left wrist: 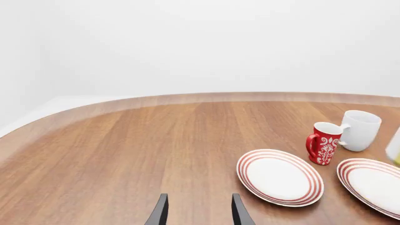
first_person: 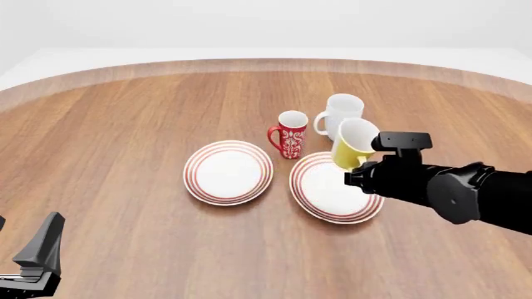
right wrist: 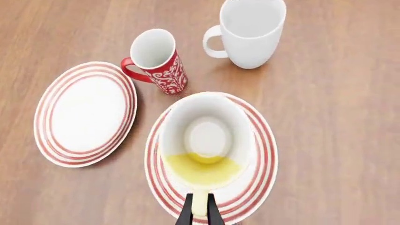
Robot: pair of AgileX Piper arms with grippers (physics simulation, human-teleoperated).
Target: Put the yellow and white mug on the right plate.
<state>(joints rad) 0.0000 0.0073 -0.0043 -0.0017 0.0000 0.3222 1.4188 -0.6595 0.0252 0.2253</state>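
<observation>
The yellow and white mug is tilted over the right plate, its white inside facing the right wrist camera. My right gripper is shut on the mug's yellow handle; in the front view the gripper sits just to the right of the mug. Red rings of the right plate show around the mug. I cannot tell whether the mug's base touches the plate. My left gripper is open with nothing between its fingers, low at the near left, far from the mugs.
The left plate lies beside the right one. A red patterned mug and a plain white mug stand just beyond the plates. In the left wrist view, the left plate, right plate and red mug show.
</observation>
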